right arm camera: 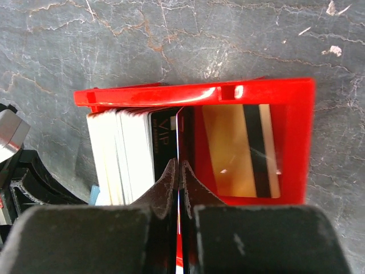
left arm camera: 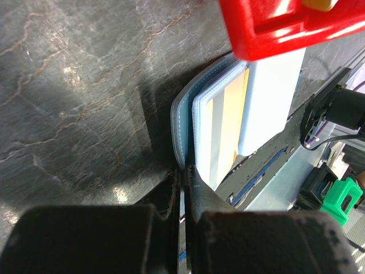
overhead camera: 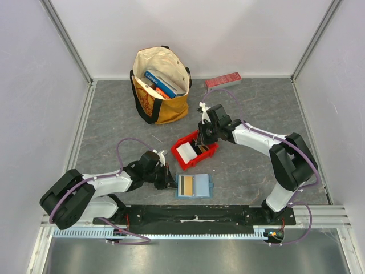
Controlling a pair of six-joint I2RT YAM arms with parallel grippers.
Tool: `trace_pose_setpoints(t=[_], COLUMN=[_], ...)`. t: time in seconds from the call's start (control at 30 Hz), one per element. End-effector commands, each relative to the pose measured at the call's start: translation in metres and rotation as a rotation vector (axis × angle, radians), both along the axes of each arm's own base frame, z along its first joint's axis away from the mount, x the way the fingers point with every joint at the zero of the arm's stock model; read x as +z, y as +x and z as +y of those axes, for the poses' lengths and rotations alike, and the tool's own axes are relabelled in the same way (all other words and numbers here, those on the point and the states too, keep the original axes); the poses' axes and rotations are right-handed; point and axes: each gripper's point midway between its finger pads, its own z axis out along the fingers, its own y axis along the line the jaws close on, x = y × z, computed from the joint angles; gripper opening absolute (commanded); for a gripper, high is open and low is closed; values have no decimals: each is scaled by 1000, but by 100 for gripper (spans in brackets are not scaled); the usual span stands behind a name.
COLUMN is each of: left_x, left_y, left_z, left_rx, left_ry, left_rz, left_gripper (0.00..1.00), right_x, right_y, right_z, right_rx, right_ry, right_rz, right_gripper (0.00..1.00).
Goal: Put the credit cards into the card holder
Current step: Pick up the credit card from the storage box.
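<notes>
Grey marbled table [overhead camera: 114, 125], white walls on three sides, aluminium framing at the corners.

Nearest the arm bases: the card holder [overhead camera: 197, 186] lies open and flat, light blue inside, with a tan striped card in its left pocket. The left gripper [overhead camera: 169, 178] is at its left edge. The overhead view does not show the grip; the left wrist view does. There the left gripper [left arm camera: 183, 171] has its jaws pressed together on the teal outer edge of the card holder [left arm camera: 268, 91], and a corner of the red bin [left arm camera: 274, 23] shows just beyond.

Middle of the table: the red bin [overhead camera: 212, 152] sits just behind the holder, set at an angle. The right gripper [overhead camera: 199, 141] reaches down into it. From above white credit cards [overhead camera: 186, 150] and a tan striped card can be made out. The right wrist view adds detail:
- The right gripper [right arm camera: 178, 166] is clamped on a thin card [right arm camera: 178, 123] seen edge-on.
- The credit cards [right arm camera: 122, 154] stand as a white stack on one side of it.
- A black card [right arm camera: 165, 128] marked VIP faces the fingers.
- A tan card [right arm camera: 236, 151] with a dark stripe lies on the other side of the bin [right arm camera: 296, 142].

Far end: a cream and mustard tote bag [overhead camera: 165, 108] holding books [overhead camera: 159, 80], and a long red box [overhead camera: 223, 80] against the back wall. Neither wrist view shows these.
</notes>
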Motion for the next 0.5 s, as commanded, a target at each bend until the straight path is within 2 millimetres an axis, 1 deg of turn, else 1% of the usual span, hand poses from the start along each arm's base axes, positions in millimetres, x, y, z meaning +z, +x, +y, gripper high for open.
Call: trace_pose_setpoints(t=[0.0,0.1,0.2,0.27,0.37,0.43,0.47], left_x=[-4,-4,-4,-3,-4,-5,-5], left_y=[-1,-1,-1,-1,-1,-2,-2], left_z=[1,0,0,0,0,1,1], left_rx=[-12,-16,-17,-18,-20,-21,-21], left_ry=[4,3,3,2,4,6,6], left_rz=[-7,-7,-8,-7,-7,-7,-7], left_gripper=[2,2,2,2,2,2,2], right_x=[24,27,36,45,63,84,90], right_y=[9,14,20,25,30,31,30], right_z=[4,0,-7,-12,-21,-28,-34], right_rx=[5,-15,-36,-62,-91,-115,-129], right_ry=[18,-8,-30,-52,-72,-68,-81], right_rz=[-56,-87,-126,-165,-231,-283,-297], right_gripper=[0,0,0,0,0,0,0])
